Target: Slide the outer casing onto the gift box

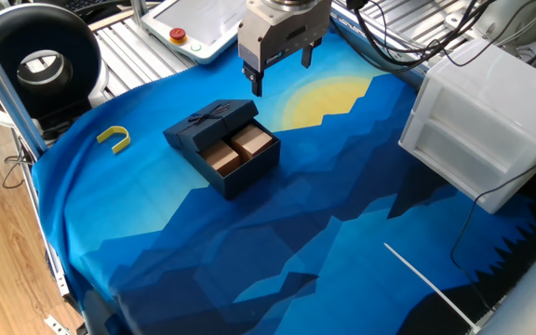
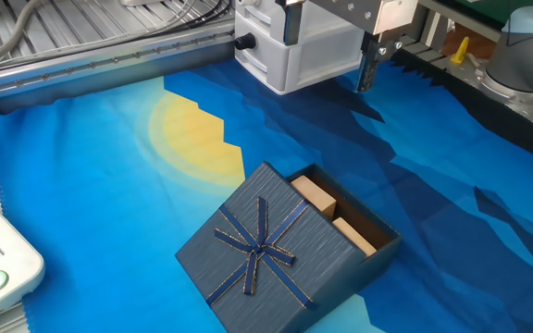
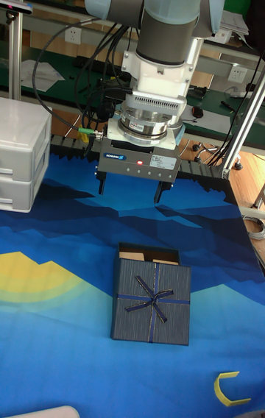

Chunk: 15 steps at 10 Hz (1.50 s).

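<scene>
outer casing (image 1: pixel 210 121) half on, pincer (image 1: pixel 282 76) apart, empty
an off-centre push may jam it askew or shove the gift box (image 1: pixel 257 167) away

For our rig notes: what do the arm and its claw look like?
The arm has grey cylindrical joints with pale blue caps and black cables. The claw is a silver-grey block with a red light and two thin dark fingers.

outer casing (image 3: pixel 151 302) covers about half of the gift box (image 3: pixel 149 252), two tan blocks inside peek out past its edge. hand (image 1: pixel 282 74) is cropped by the top edge in both fixed views, and the outer casing's near corner runs off the bottom in the other fixed view.
</scene>
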{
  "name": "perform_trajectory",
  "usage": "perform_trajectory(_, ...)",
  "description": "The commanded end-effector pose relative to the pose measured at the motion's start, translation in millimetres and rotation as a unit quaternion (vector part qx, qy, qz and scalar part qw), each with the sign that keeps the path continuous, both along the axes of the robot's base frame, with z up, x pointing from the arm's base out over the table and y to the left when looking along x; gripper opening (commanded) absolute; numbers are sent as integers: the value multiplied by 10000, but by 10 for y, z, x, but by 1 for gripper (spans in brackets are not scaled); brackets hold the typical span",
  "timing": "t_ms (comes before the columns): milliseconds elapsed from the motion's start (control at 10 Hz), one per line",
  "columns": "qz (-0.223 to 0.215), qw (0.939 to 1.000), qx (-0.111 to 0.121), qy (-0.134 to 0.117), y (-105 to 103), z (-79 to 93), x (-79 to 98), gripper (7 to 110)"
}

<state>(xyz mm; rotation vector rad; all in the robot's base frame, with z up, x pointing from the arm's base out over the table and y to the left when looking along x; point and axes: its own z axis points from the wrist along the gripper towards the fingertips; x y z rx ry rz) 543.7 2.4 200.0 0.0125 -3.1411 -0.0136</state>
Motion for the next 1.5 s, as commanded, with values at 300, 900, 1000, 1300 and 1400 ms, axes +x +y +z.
perform_trajectory(300, -643, 9884, 1270, -537, 655, 95, 309, 7)
perform_trajectory(900, -533, 9937, 787, -589, 447, 33, 319, 7)
perform_trajectory(1000, -362, 9955, 528, -695, 317, 37, 359, 7)
perform_trajectory(1300, 36, 9995, 198, -239, 199, 3, 118, 7)
perform_trajectory(1400, 156, 9996, 245, -12, 226, 14, 1, 7)
